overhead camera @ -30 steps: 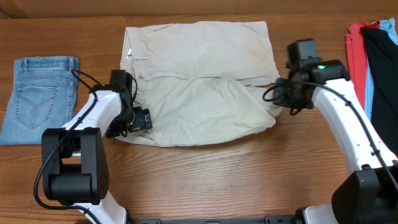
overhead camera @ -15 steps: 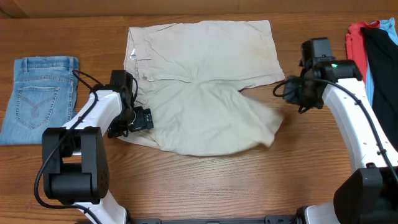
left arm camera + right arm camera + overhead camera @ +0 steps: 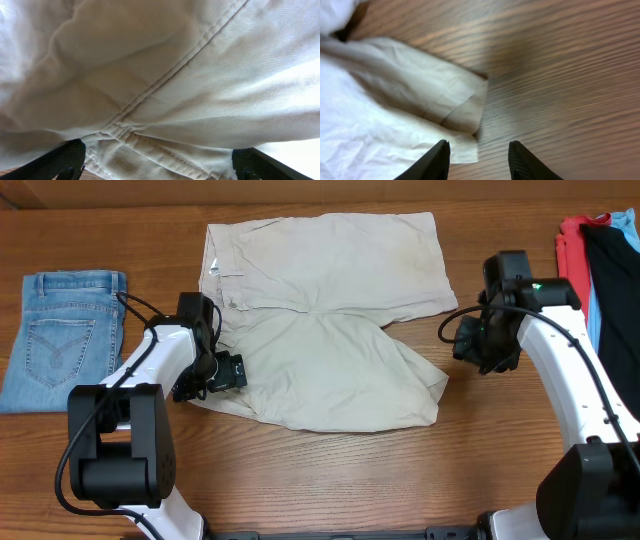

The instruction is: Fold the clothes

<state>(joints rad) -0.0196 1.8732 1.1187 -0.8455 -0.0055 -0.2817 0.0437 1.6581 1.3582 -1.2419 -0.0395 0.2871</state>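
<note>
1. The beige shorts (image 3: pixel 330 330) are lying in the middle of the table (image 3: pixel 330 480), waistband toward the left and legs pointing right.
2. They are looking only partly folded: the far leg is lying flat, while the near leg is lying loose and rumpled, angling toward the near right instead of stacking squarely on the other.
3. The left gripper (image 3: pixel 160 167) is sitting at the left edge of the shorts by the waistband. Its jaws are standing wide apart with a seamed stretch of cloth lying across the gap, and nothing is looking pinched.
4. The right gripper (image 3: pixel 479 159) is hanging just right of the shorts, over bare wood. Its jaws are partly open and holding nothing, and the corner of the near leg's hem (image 3: pixel 470 115) is lying just beside its left finger.
5. Judging from this, a clean fold is not yet done: one leg is needing to go squarely over the other, then the shorts are needing at least one more fold across.
6. A folded pair of jeans (image 3: pixel 62 330) is lying at the far left, and a pile of red, blue and black garments (image 3: pixel 600 270) is waiting at the far right edge.
</note>
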